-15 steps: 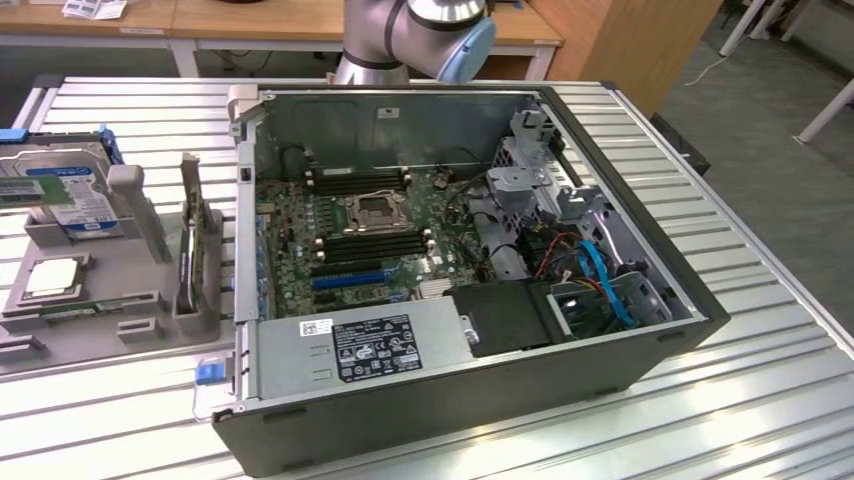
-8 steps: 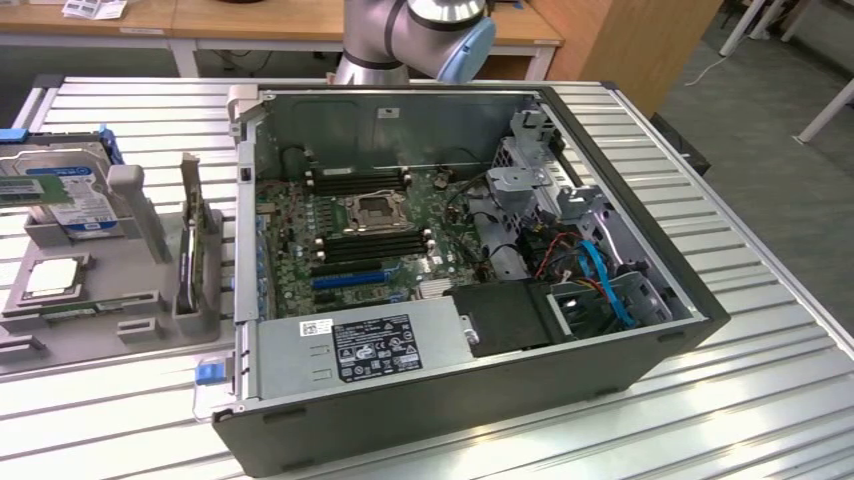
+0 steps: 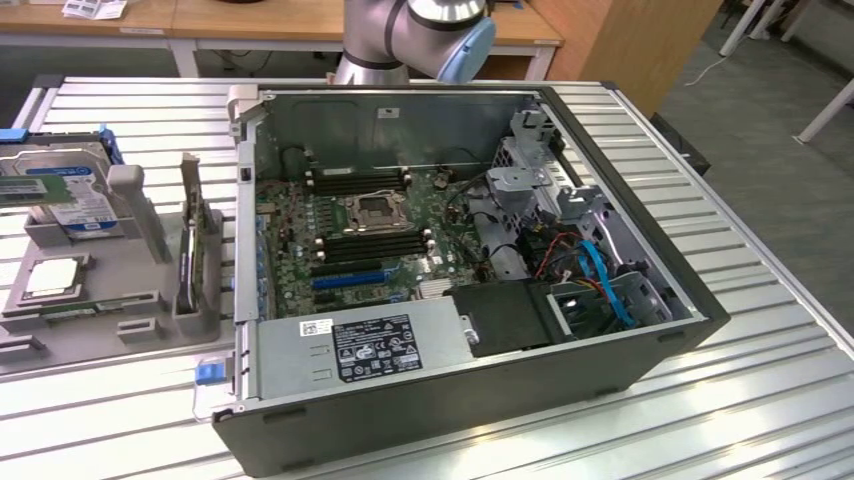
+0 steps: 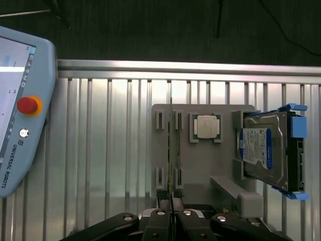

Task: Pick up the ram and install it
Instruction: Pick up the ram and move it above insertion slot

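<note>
Your gripper (image 4: 171, 207) hangs above the slatted aluminium table (image 3: 747, 400) with its fingers drawn together and the ram between them. The ram (image 4: 171, 145) has been picked up. It is held in the air above the gray parts tray (image 4: 200, 168), and in the wrist view you see it edge-on as a thin line running toward the closed fingertips.

In the exterior view the ram (image 3: 198, 250) hangs at the left edge, in front of the hard drive. The arm (image 3: 414, 30) stands behind the case at the far edge of the table.

The tray carries the square silver CPU (image 4: 205, 126), lying flat in its own recess, and a hard drive (image 4: 263, 150) in a blue-cornered caddy, propped on edge at the tray's other end.

Inside the case the motherboard (image 3: 360, 230) lies exposed, with its long black slots on both sides of the processor socket and blue slots nearer the power supply (image 3: 360, 345). A pale blue teach pendant (image 4: 22, 115) with a red stop button lies on the table, well apart from the tray.
</note>
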Tool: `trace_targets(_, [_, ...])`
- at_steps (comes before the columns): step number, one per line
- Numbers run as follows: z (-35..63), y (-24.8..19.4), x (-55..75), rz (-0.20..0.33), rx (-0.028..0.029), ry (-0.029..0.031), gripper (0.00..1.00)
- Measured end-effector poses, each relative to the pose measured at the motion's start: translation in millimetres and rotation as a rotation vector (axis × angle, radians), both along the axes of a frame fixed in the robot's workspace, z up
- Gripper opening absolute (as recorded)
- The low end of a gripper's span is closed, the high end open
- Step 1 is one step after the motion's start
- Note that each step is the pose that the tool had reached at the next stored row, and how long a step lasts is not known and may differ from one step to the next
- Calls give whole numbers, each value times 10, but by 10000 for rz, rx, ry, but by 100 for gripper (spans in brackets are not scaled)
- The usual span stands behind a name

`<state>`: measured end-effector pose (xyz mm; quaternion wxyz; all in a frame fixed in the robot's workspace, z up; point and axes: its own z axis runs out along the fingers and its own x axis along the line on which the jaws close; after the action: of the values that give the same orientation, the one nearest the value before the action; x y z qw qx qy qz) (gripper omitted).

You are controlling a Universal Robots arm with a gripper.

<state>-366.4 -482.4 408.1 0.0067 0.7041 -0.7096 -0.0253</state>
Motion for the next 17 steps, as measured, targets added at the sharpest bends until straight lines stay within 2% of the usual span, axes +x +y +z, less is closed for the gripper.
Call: trace_targets(17, [0, 0, 125, -1, 0, 0, 11])
